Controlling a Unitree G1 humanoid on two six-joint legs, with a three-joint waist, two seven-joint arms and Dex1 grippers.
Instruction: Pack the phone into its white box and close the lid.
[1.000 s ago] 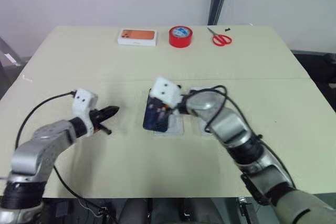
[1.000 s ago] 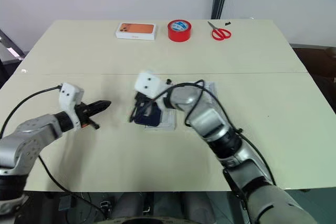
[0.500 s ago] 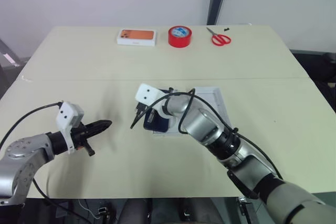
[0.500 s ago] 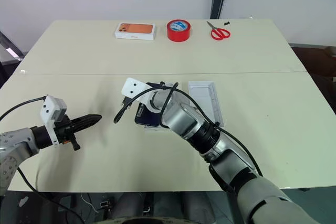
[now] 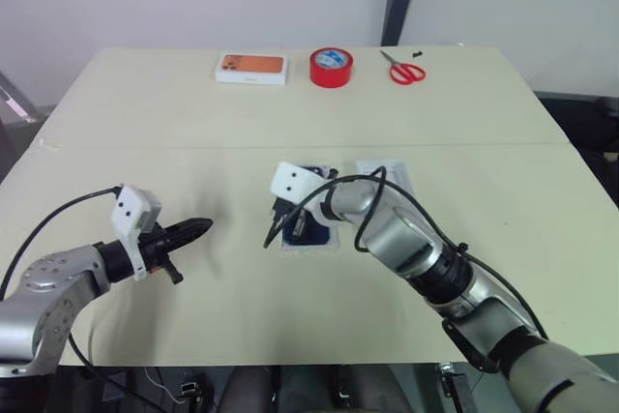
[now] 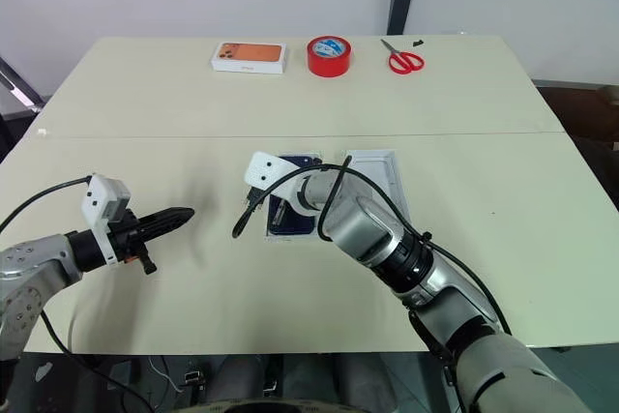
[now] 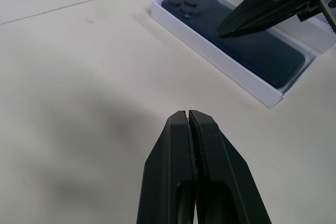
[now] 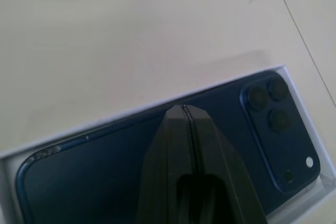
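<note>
Dark navy glass lying in white cardboard is the centre of the eye views: the phone [image 5: 311, 221] lies back-up in the white box [image 5: 311, 242] at mid-table, its long axis running away from the robot. The lid [image 6: 379, 184] lies open-side up just beside the box on the robot's right, parallel to it. The right gripper [image 6: 277, 212] reaches in over the phone with its fingers pressed together, holding nothing. The left gripper [image 5: 191, 232] hovers well to the left of the box, likewise closed and empty, pointing toward it.

In the left wrist view, the closed fingers rise from the bottom edge, and the box lies ahead and apart from them, set at a slant with the phone's lens cluster at its far end. The right gripper's closed tip comes down onto the phone's back about mid-length; whether it presses or just hovers I cannot tell.

In the right wrist view, the shut fingers point straight at the glossy back, lenses off to one side, box wall running along the phone's edge.

The phone looks seated, so the lid is likely next. It lies to the right of the box, nearer the right arm, which would have to pull back and open to take it.
</note>
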